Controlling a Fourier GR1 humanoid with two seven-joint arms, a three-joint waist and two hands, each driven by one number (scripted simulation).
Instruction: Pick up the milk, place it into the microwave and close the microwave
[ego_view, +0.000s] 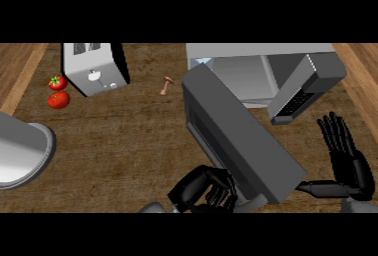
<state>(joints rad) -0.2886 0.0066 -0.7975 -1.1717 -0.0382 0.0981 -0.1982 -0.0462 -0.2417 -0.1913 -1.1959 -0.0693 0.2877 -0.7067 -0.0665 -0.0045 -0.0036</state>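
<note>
The grey microwave (258, 52) stands at the back right of the counter with its cavity exposed. Its dark door (240, 137) swings far out toward me, slanting down to the lower middle. A small pale shape (202, 62) at the cavity's left edge may be the milk; most of it is hidden by the door. My left hand (203, 190) is at the door's free end, fingers curled against its outer side, holding nothing that I can see. My right hand (345, 155) stands on the door's right, fingers straight and up, thumb pointing toward the door.
A silver toaster (92, 70) stands at the back left with two red tomatoes (58, 91) beside it. A large grey round vessel (22, 150) juts in from the left edge. A small wooden utensil (166, 86) lies between toaster and microwave.
</note>
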